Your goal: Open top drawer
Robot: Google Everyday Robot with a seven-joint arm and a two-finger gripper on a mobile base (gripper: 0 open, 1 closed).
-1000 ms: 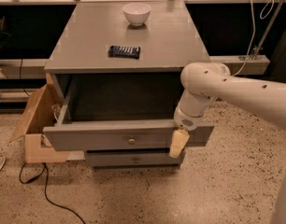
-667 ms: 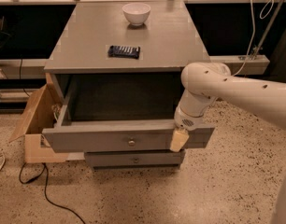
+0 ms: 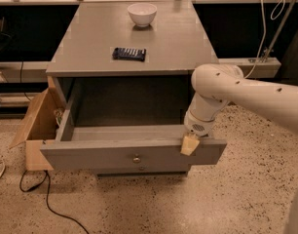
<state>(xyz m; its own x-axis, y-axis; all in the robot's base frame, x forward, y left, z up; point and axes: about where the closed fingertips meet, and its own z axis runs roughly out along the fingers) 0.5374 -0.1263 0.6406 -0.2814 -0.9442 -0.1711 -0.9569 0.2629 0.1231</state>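
The top drawer (image 3: 105, 156) of the grey cabinet is pulled far out, and its inside looks empty. Its flat grey front carries one small round metal knob (image 3: 136, 159) at centre. My gripper (image 3: 190, 144) hangs from the white arm at the drawer front's top edge, right of the knob. Only a pale yellowish fingertip (image 3: 189, 146) shows over the front edge. The lower drawers are mostly hidden under the open drawer; a sliver of one front (image 3: 139, 169) shows below.
A white bowl (image 3: 142, 13) and a dark flat packet (image 3: 129, 53) lie on the cabinet top (image 3: 178, 43). An open cardboard box (image 3: 37, 126) stands at the cabinet's left. A black cable (image 3: 46, 199) runs over the speckled floor. Dark shelving stands behind.
The drawer has come out a little farther toward the camera, but my gripper has stayed in about the same place.
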